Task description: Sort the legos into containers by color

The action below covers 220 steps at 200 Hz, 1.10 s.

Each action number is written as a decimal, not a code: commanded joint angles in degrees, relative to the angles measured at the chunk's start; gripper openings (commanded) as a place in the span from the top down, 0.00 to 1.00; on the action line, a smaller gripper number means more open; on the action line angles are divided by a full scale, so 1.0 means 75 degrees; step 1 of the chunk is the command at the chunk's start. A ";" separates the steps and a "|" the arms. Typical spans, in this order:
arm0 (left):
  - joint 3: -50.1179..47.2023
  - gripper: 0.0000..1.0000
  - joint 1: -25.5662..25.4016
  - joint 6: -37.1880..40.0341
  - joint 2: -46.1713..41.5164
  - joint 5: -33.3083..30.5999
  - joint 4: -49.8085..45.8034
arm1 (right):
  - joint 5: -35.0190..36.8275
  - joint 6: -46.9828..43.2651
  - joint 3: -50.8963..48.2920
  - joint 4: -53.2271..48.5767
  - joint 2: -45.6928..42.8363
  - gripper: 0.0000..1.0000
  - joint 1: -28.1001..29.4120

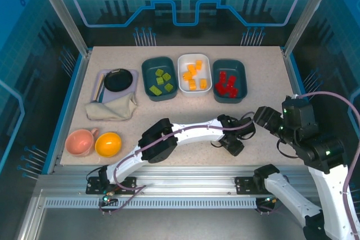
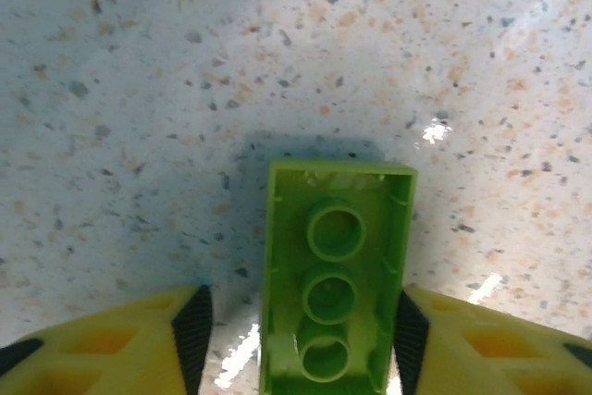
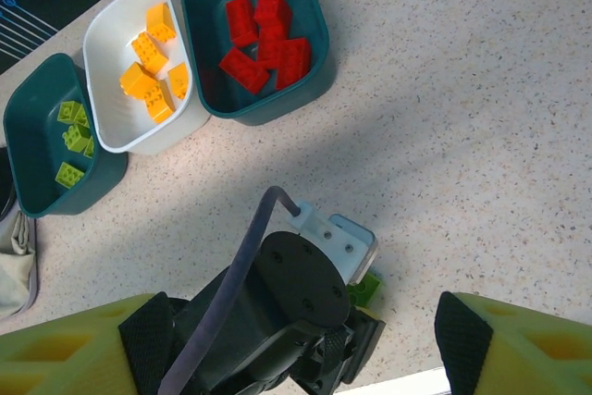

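Note:
A light green lego [image 2: 338, 293] lies hollow side up on the speckled table, between the fingers of my left gripper [image 2: 301, 339]. The right pad [image 2: 410, 339] is at its edge and the left pad [image 2: 192, 335] stands a little off, so the gripper is open around it. From the right wrist the same lego [image 3: 366, 287] peeks out under the left gripper [image 1: 232, 141]. My right gripper [image 1: 261, 117] hovers wide open and empty above it. At the back, a teal tray [image 1: 145, 77] holds green legos, a white tray [image 1: 180, 74] orange ones, and another teal tray [image 1: 244, 80] red ones.
A black round dish [image 1: 119, 80] sits on a lilac tray at the back left, with a beige cloth [image 1: 111, 108] in front of it. A pink cup [image 1: 80, 141] and a yellow bowl [image 1: 108, 144] stand near the front left edge.

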 commanded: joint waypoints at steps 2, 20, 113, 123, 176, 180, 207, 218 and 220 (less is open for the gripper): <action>0.0166 0.50 -0.0072 0.0064 0.0256 -0.0275 -0.0300 | -0.0159 -0.0121 -0.0085 0.0160 0.0015 0.22 -0.0110; 0.0171 0.55 -0.0063 0.0010 0.0279 -0.0529 -0.0404 | -0.0151 -0.0124 -0.0049 0.0142 0.0050 0.23 -0.0116; 0.0231 0.71 0.0325 -0.0475 -0.0462 -0.1574 -0.0939 | -0.0425 -0.0345 -0.0205 0.0475 0.0182 0.25 -0.0177; 0.0226 0.71 0.0501 -0.0617 -0.0734 -0.1615 -0.1004 | -0.0555 -0.0510 -0.0190 0.0693 0.0253 0.25 -0.0181; -0.0328 0.71 0.2253 -0.1260 -0.2161 -0.1278 -0.1138 | -0.2859 -0.1024 -0.0790 0.2913 0.1086 0.26 -0.0208; -0.0354 0.71 0.2425 -0.1270 -0.2233 -0.1246 -0.1138 | -0.3096 -0.1007 -0.0853 0.3099 0.1208 0.27 -0.0209; -0.0420 0.71 0.3587 -0.1220 -0.2529 -0.1106 -0.1126 | -0.4189 -0.1001 -0.1109 0.4461 0.2109 0.27 -0.0067; -0.0335 0.71 0.4033 -0.1202 -0.2533 -0.1095 -0.1143 | -0.4278 -0.1128 -0.1085 0.4947 0.2512 0.27 0.0101; -0.0326 0.71 0.4116 -0.1201 -0.2532 -0.1097 -0.1143 | -0.4273 -0.1146 -0.1076 0.5046 0.2600 0.27 0.0141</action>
